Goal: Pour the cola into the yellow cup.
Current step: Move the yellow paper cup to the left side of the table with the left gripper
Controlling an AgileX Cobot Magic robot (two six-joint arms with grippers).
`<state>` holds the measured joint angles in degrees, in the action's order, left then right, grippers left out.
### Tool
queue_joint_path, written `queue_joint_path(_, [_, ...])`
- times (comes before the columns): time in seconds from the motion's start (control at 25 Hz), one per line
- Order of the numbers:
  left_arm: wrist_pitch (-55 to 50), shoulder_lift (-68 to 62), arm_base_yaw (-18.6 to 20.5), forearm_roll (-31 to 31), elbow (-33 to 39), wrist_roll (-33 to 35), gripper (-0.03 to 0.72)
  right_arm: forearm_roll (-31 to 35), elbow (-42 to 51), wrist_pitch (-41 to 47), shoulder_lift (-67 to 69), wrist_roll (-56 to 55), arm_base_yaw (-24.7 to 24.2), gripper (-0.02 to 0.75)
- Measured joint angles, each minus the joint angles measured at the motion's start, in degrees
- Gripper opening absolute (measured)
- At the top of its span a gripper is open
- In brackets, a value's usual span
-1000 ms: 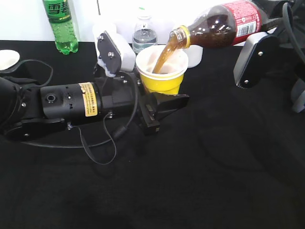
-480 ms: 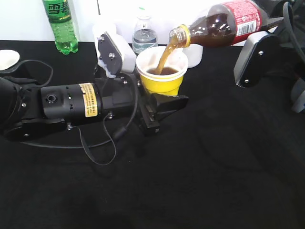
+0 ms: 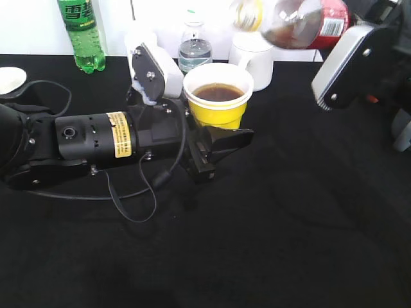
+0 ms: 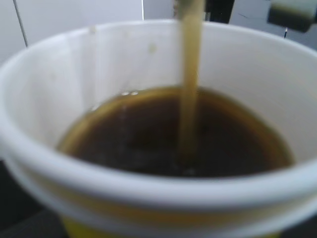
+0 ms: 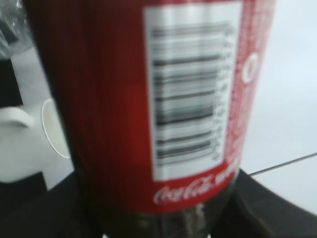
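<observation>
Yellow cup (image 3: pixel 218 102) is held upright above black table (image 3: pixel 289 218), approx. two-thirds full of dark liquid; left wrist view shows a thin brown stream entering the liquid. Left claw (image 3: pixel 215 138) grips the cup's lower wall, fingers clenched on both sides. Cola (image 3: pixel 295 19) is above and to the right of the cup, blurred, neck pointing left. Right claw grasps the cola near its base; fingers not visible in ext. view. White mug (image 3: pixel 253 58) sits just behind the cup. Green bottle (image 3: pixel 81 32) stands well left of the cup; water bottle (image 3: pixel 194 46) behind it.
</observation>
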<state>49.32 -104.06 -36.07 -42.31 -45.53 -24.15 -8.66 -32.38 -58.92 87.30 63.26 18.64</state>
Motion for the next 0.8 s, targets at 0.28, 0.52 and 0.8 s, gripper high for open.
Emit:
queue_joint_path(0.28, [-0.11,0.00,0.10,0.15,0.00,0.00,0.434,0.00,0.00,0.75,0.00,-54.51,0.00,0.396])
queue_joint_path(0.52, [0.08,0.00,0.10,0.81,0.00,0.00,0.434,0.00,0.00,2.32,0.00,-61.67,0.00,0.396])
queue_joint_path(0.8, [-0.39,0.00,6.26,5.86,0.00,0.00,0.434,0.00,0.00,2.32,0.00,-61.85,0.00,0.396])
